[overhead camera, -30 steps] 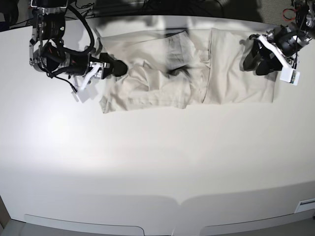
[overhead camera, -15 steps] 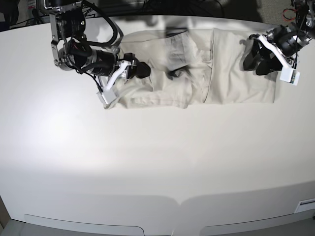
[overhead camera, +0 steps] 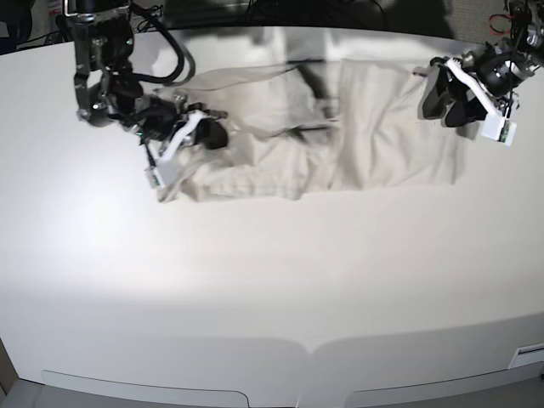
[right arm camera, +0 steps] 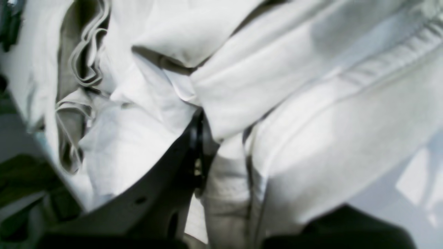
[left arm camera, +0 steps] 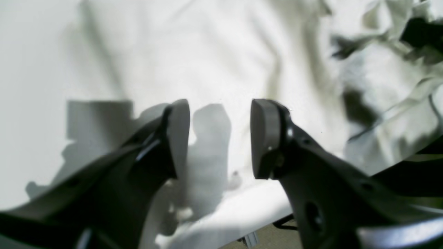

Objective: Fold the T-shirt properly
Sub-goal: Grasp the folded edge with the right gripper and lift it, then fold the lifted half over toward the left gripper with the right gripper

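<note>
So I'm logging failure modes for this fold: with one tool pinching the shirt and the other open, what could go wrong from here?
1. The right tool has bunched, layered cloth of the T-shirt between its jaws; pulling may drag several layers and crease the fold.
2. The left tool is open above the fabric, gripping nothing, so that end may slide across the table when the other arm pulls.

My arms are black, with black cables looping at the shoulder of the right one. Each tool (left tool [overhead camera: 442, 95], right tool [overhead camera: 204, 136]) has dark curved fingers [left arm camera: 264, 138] with flat grey pads and white plastic parts beside.
</note>
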